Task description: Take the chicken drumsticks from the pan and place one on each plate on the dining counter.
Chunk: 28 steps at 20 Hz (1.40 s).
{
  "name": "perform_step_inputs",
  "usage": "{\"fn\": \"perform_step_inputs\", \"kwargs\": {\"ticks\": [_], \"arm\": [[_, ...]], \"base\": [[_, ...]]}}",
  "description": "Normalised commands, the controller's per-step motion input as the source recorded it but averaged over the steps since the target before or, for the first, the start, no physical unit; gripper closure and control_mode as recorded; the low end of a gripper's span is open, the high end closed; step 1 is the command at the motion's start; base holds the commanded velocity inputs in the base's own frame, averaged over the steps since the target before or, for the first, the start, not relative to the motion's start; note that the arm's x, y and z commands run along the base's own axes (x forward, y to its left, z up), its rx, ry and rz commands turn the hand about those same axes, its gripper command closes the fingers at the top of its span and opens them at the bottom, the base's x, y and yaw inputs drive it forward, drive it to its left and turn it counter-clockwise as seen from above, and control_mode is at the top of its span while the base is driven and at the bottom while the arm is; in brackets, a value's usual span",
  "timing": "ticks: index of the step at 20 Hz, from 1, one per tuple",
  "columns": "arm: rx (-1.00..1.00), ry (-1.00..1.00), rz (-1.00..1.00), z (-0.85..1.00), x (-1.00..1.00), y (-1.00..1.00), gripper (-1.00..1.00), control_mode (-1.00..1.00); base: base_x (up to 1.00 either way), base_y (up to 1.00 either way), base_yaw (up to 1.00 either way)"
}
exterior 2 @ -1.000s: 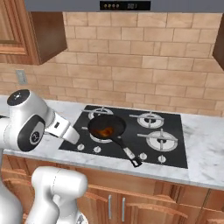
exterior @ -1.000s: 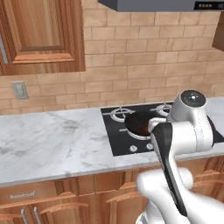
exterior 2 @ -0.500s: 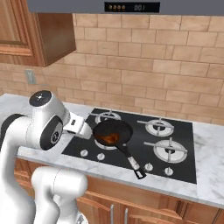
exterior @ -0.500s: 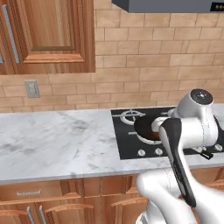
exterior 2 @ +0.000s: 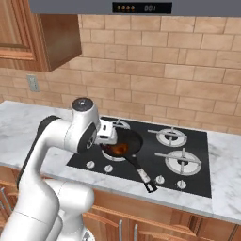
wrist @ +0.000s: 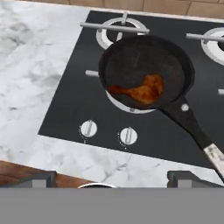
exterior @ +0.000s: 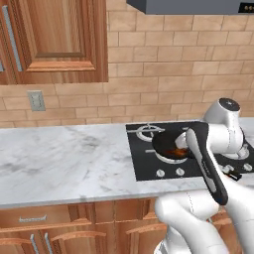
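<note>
Left base view: my arm (exterior: 208, 163) rises from the lower right and bends over the black cooktop (exterior: 149, 166) set in the marble desk (exterior: 59, 163). The pan (exterior: 171, 145) sits on the front left burner, partly hidden behind my forearm; a glint of orange-brown meat shows inside it, beside the arm. A wood cabinet (exterior: 54, 39) hangs on the brick wall above the desk, and a wall outlet (exterior: 35, 100) is below it. I cannot make out my pincer here.

Right base view: the pan (exterior 2: 123, 143) is on the front left burner, handle (exterior 2: 141, 173) pointing toward the front edge of the cooktop (exterior 2: 188, 160) and slightly right. The chicken drumsticks (exterior 2: 117, 149) show as a reddish-orange patch in the pan's near left part. My wrist hangs just beside the pan's left rim, above the cooktop. A range hood (exterior 2: 141, 7) spans the top.

Hand view: looking down on the pan (wrist: 146, 70). The chicken drumsticks (wrist: 142, 91) lie in its lower half, thin end to the left, thick end to the right; I cannot tell whether it is one piece or more. The handle (wrist: 194, 131) runs off to the lower right. Two knobs (wrist: 107, 132) sit below the pan. My pincer (wrist: 111, 177) has its tips spread wide at the bottom edge, holding nothing, above the desk's front edge.
</note>
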Motion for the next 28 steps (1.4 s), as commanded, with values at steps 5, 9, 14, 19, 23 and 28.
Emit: {"fn": "perform_step_inputs", "kwargs": {"ticks": [5, 9, 14, 19, 23, 28], "arm": [[0.0, 0.22, -0.03, -0.41, 0.69, -0.17, -1.0, -1.0], [0.0, 0.25, -0.15, -0.41, 0.75, -0.1, -1.0, -1.0], [0.0, 0.08, -0.14, -0.45, 0.7, -0.23, -1.0, -1.0], [0.0, 0.0, -0.11, -0.52, 0.56, -0.46, -1.0, -1.0], [0.0, 0.0, -0.1, -0.5, 0.55, -0.2, -1.0, -1.0], [0.0, 0.03, -0.1, -0.38, 0.47, 0.0, -1.0, -1.0]], "base": [[0.0, 0.0, 0.0], [0.0, 0.0, 0.0], [0.0, 0.0, 0.0], [0.0, 0.0, 0.0], [0.0, 0.0, 0.0], [0.0, 0.0, 0.0]]}}
